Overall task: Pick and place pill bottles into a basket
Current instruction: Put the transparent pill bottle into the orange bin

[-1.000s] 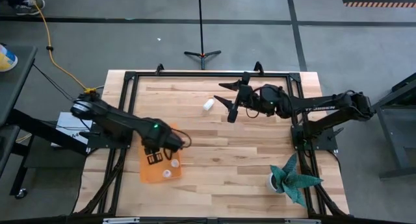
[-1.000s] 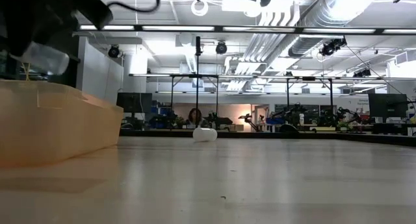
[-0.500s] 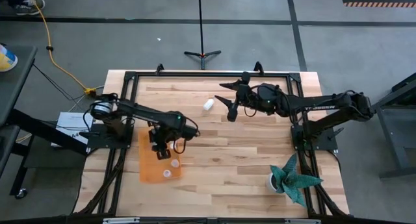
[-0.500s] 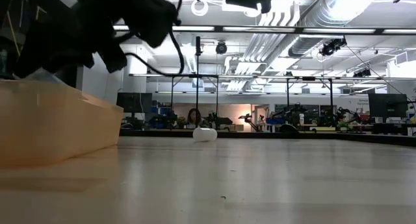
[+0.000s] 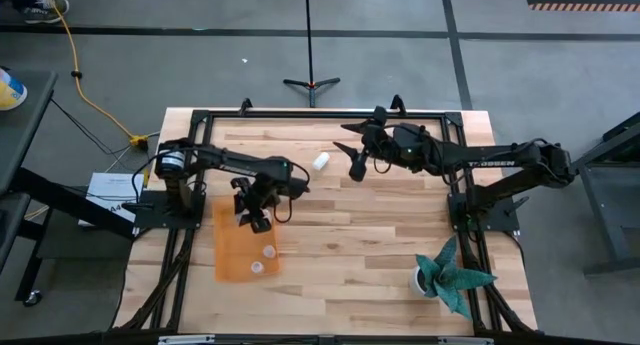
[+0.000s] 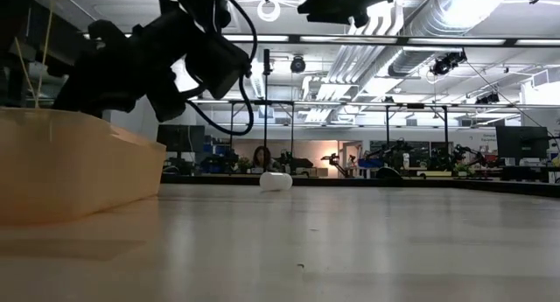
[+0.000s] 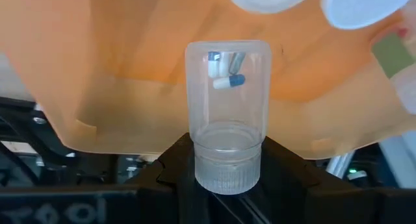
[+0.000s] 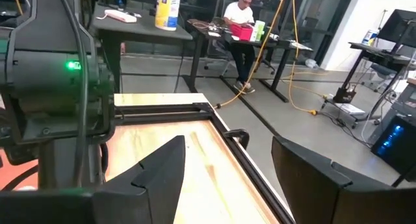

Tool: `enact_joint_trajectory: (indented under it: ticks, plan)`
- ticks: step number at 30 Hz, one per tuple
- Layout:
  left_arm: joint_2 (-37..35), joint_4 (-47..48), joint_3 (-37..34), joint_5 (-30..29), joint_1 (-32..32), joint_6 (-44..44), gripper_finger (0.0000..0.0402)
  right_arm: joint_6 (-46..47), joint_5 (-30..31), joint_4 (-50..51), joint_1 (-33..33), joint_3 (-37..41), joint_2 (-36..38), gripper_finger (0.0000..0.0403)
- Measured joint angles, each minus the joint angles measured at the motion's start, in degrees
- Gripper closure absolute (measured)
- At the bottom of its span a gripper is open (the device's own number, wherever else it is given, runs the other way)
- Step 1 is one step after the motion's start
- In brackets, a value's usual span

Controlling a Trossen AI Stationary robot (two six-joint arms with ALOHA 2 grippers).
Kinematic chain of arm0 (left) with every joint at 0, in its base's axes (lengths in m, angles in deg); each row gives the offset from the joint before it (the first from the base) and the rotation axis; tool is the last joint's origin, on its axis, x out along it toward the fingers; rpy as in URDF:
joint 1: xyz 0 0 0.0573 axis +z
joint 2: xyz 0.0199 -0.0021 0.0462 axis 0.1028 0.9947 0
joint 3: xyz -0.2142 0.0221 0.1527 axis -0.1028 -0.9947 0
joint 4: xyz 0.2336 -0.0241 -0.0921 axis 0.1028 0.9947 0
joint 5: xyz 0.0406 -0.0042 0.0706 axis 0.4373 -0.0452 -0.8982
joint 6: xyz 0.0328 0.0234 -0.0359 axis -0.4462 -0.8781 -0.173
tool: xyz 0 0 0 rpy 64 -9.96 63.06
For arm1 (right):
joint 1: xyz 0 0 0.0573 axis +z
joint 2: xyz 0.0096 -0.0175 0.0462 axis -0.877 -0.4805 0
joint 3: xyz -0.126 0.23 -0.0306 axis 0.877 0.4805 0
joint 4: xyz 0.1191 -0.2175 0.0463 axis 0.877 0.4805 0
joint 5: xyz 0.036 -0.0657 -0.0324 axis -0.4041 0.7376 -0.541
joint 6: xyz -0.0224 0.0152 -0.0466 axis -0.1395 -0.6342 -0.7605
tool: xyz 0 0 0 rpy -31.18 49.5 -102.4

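Nearest the camera, at about 7 o'clock on the bench (image 5: 350, 245), the basket (image 5: 228, 260) is seen, with two white-capped pill bottles (image 5: 262, 259) lying in its 5 o'clock corner. Just above its far edge, the left end effector (image 5: 252, 217) is held clenched on a clear pill bottle (image 7: 227, 113); in the left wrist view the bottle is gripped at its cap end, capsules are visible inside, and the orange floor of the basket fills the background. The step in hand is judged to be the placing of this bottle. The next move calls for the fingers to be opened only once the bottle is fully inside the basket walls, clear of the bottles already there.

Farther off, at about 12 o'clock, one white bottle (image 5: 320, 162) is left lying on its side on the bench. Just beside it, toward 1 o'clock, the right end effector (image 5: 358, 161) hangs above the wood with its fingers spread and nothing between them. A descent over this bottle is judged to be required afterwards.

A potted plant (image 5: 450, 273) stands at 4 o'clock, well apart.
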Motion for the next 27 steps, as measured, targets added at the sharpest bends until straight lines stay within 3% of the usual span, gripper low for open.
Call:
enact_joint_trajectory:
  ticks: [8, 16, 19, 27]
  plan:
    - [0.0, 0.0, -1.0, 7.6, 1.7, 3.1, 0.0229, -0.6, 0.0, 0.3, 0.0, 0.0, 0.0, 0.0183]
    - [0.0, 0.0, -9.3, 17.1, 3.9, 11.3, 0.0227, -1.1, 0.0, 0.2, 0.0, 0.0, 0.0, 0.0185]
    - [0.0, 0.0, -11.7, 21.3, 5.8, 10.6, 0.0223, -1.5, 0.1, 0.2, 0.0, 0.0, 0.0, 0.0185]
    - [0.0, 0.0, -13.0, 22.2, 9.6, 8.6, 0.0225, -1.5, 0.0, 1.2, 0.0, 0.0, 0.0, 0.0186]
